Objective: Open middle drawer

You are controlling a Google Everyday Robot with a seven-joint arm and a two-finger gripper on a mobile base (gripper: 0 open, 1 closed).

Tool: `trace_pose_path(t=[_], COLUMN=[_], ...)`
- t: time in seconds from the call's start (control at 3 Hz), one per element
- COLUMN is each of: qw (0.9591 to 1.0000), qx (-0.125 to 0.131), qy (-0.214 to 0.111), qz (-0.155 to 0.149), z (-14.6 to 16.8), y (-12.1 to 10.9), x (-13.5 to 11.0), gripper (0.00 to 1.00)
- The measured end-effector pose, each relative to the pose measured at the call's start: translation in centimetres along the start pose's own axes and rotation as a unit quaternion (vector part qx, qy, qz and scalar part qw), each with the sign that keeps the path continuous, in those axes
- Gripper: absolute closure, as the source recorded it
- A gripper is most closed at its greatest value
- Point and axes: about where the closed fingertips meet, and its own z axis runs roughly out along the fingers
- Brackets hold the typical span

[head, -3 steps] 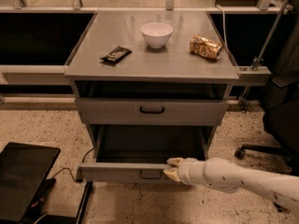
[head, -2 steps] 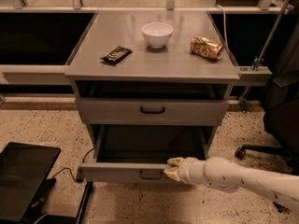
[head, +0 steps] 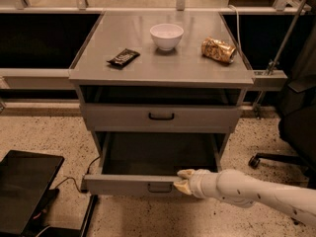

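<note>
Speckled flooring (head: 44, 132) is seen around a grey metal cabinet whose worktop (head: 163, 70) carries three things. A white bowl (head: 166, 36) is placed near the back centre, a black wrapped bar (head: 123, 58) is laid to its left, and a crumpled gold packet (head: 218, 49) is laid to its right, all well apart. Below the worktop the top drawer (head: 118, 117) is closed, its black loop handle (head: 161, 116) centred on the flat front. Beneath it the middle drawer (head: 118, 184) is drawn out toward the camera, so that its dark interior is exposed. Its own small handle (head: 159, 187) is seen at the centre of the front panel. The tool (head: 182, 179) is set at the upper edge of that front panel, just right of the handle, and touches the panel. Whether the tool is spread or pressed together cannot be told. A white arm (head: 256, 194) is extended to it from the lower right. A flat black panel (head: 24, 186) is laid on the floor at lower left, and part of a black chair (head: 296, 132) is seen at the right edge.
</note>
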Motion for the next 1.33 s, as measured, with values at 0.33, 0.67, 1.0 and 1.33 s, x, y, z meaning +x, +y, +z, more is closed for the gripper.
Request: trace_pose_path(t=[0.33,0.67,1.0,1.33], qw=[1.0000,1.0000,0.9999,0.9999], qx=[-0.003,-0.003,-0.006,-0.006], qy=[-0.001,-0.001,-0.002,-0.002], qz=[0.007,0.007,0.014,0.014], z=[-0.37,-0.61,-1.02,-1.22], y=[0.95,0.92,1.84,1.82], x=[0.63,0.38,0.99,0.78], gripper=[1.00,1.00,1.00,1.00])
